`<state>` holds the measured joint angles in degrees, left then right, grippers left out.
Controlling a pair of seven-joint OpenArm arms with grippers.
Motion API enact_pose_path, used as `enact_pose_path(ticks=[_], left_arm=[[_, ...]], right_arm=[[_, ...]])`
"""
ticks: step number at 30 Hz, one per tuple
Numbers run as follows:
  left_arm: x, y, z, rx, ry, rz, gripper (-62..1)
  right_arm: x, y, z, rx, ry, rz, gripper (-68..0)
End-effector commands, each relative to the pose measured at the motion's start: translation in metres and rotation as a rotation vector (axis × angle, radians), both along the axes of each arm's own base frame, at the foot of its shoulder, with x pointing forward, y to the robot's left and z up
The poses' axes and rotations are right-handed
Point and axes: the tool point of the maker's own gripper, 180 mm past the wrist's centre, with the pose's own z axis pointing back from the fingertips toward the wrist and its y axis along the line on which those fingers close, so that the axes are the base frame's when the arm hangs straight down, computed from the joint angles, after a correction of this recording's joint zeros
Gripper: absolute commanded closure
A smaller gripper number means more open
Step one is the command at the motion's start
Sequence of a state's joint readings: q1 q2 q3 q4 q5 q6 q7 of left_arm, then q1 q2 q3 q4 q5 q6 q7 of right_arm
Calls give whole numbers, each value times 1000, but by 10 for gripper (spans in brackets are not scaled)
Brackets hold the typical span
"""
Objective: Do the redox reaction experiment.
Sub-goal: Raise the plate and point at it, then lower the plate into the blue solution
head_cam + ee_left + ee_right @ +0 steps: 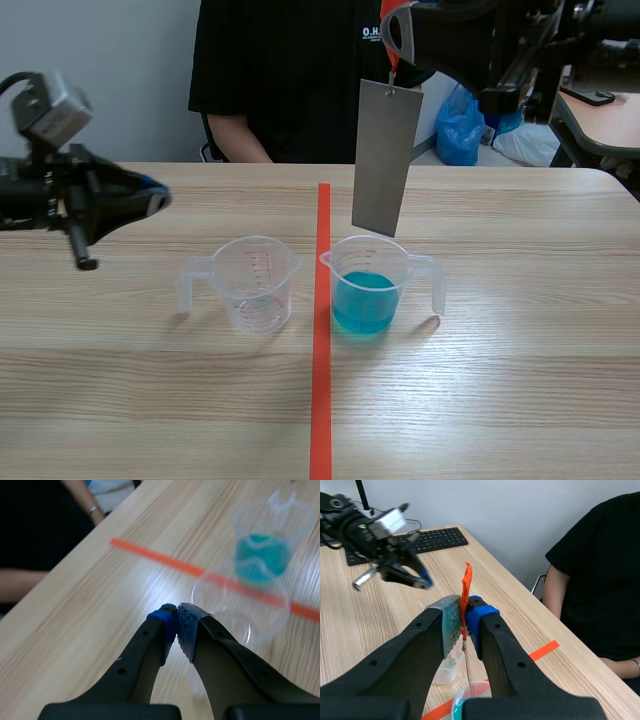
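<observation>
The table (500,380) is of light wood with a fine grain, and one orange-red tape line (321,400) runs along its middle, away from the robot. Behind it is a plain pale wall (100,60). One person (290,70) in a black shirt sits at the far side. One blue bag (460,125) lies behind the table's far right corner. The right wrist view shows one black keyboard (427,540) on the far part of the wood surface.

There are two clear cups with handles. The empty cup (255,285) stands just on the left of the tape line. The cup with blue liquid (375,290) stands just on the right of it. The two cups are near each other but do not touch.

There is one grey metal plate (385,155). It hangs upright from one orange strip (466,587), directly over the cup with blue liquid. Its lower edge is close to the rim and out of the liquid.

The right gripper (465,612) is raised high above this cup, and its two fingers are closed tight on the orange strip.

The left gripper (177,625) hovers above the table on the left side, beside the empty cup. Its fingers are pressed together and there is nothing between them.
</observation>
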<state>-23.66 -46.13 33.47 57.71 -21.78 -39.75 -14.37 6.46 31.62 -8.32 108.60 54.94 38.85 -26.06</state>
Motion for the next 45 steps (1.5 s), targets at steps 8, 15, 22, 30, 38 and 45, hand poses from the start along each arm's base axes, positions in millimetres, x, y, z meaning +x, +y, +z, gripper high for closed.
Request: enact_pose_path(ticks=[8, 15, 22, 30, 38, 45], left_arm=[[-77, 94, -40, -15, 107, 237, -42], [-148, 145, -54, -78, 92, 489, -42], [-231, 171, -64, 28, 20, 643, -42], [-307, 137, -72, 167, -20, 597, -42], [-336, 89, -74, 220, -23, 473, -42], [-338, 80, -75, 226, -23, 435, -42]], right_arm=[[1, -2, 11, 16, -30, -1, -15], [2, -3, 10, 10, -26, -3, -15], [4, -5, 4, -4, -9, -13, -15], [11, -8, -10, 13, 39, -22, -15], [16, -10, -20, 31, 59, -34, -15], [20, -8, -34, 27, 70, -36, -15]])
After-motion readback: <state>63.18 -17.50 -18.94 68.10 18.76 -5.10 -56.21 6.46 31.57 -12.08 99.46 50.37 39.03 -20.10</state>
